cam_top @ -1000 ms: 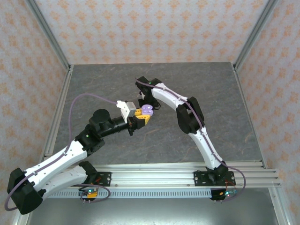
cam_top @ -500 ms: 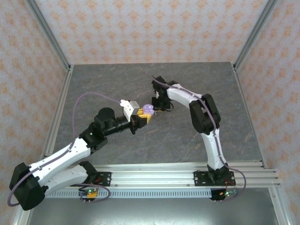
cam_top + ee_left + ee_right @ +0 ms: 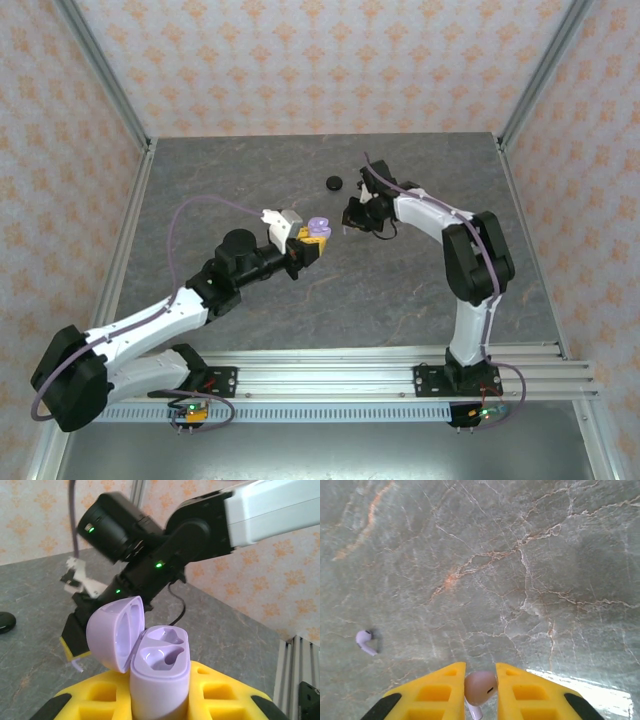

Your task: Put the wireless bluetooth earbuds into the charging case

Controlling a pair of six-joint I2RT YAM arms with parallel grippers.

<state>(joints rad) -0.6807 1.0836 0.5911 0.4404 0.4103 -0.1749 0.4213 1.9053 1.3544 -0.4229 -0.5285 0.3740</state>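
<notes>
Earbud (image 3: pixel 480 686), lilac, is clamped in right claw (image 3: pixel 350 216); open lilac case (image 3: pixel 160 672), clamped in left claw (image 3: pixel 306 248), lies just to its left, slightly toward surface (image 3: pixel 250 180) near edge.

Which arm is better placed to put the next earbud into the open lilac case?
Right: its hand already grips an earbud, while the left hand holds the case open, sockets empty.

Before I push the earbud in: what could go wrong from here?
The lilac earbud is pinched near the very tip of the right gripper; touching the case rim could pop it out. The charging case stands tall out of the left gripper, so a downward push may tilt it.
</notes>
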